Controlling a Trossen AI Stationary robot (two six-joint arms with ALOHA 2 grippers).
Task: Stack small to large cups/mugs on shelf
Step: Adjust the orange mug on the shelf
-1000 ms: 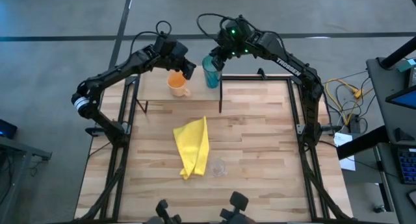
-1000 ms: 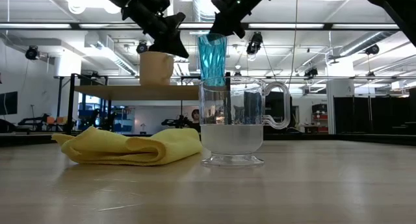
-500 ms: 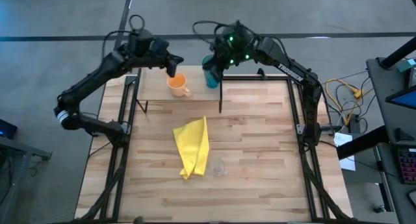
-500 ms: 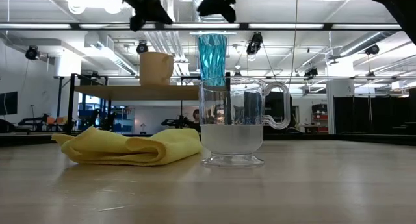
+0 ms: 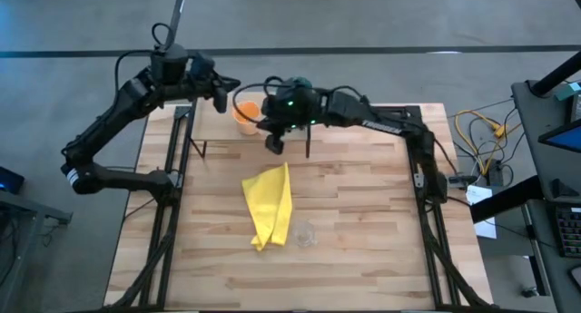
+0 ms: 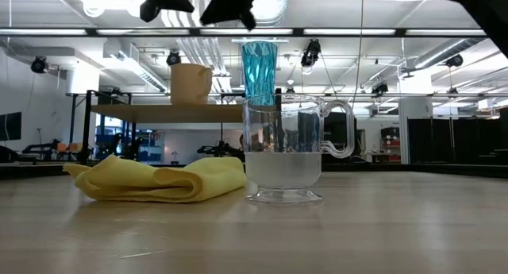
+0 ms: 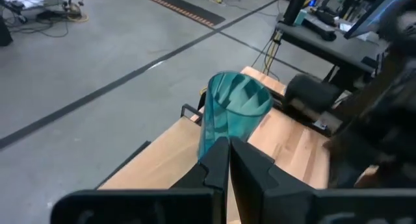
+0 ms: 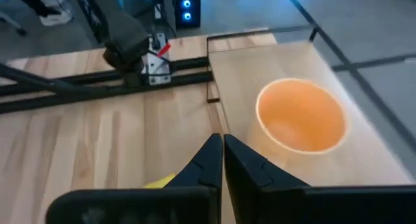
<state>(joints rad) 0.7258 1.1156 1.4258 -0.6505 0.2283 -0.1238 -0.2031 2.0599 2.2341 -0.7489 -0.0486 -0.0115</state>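
Observation:
The orange mug (image 6: 191,83) and the tall teal tumbler (image 6: 259,67) stand on their bases side by side on the raised wood shelf (image 6: 171,113). The small clear glass (image 5: 304,233) stands on the tabletop near the front, beside the yellow cloth (image 5: 270,202). My left gripper (image 5: 221,97) is shut and empty, above and left of the mug. Its wrist view looks at the tumbler (image 7: 231,117). My right gripper (image 5: 273,144) is shut and empty over the shelf's near edge, right of the mug (image 8: 300,113). In the high view my right arm hides the tumbler.
The shelf (image 5: 218,127) stands on thin black legs at the table's far side. The yellow cloth (image 6: 159,179) lies crumpled mid-table, close to the clear glass (image 6: 286,155). Black frame rails run along the table's left and right edges.
My left gripper has risen away from the vessels on the shelf. My left gripper has drawn back from the orange mug toward the table's left. My right gripper has swung from the tumbler toward the left and the near edge. The mug and the tumbler have stayed in place.

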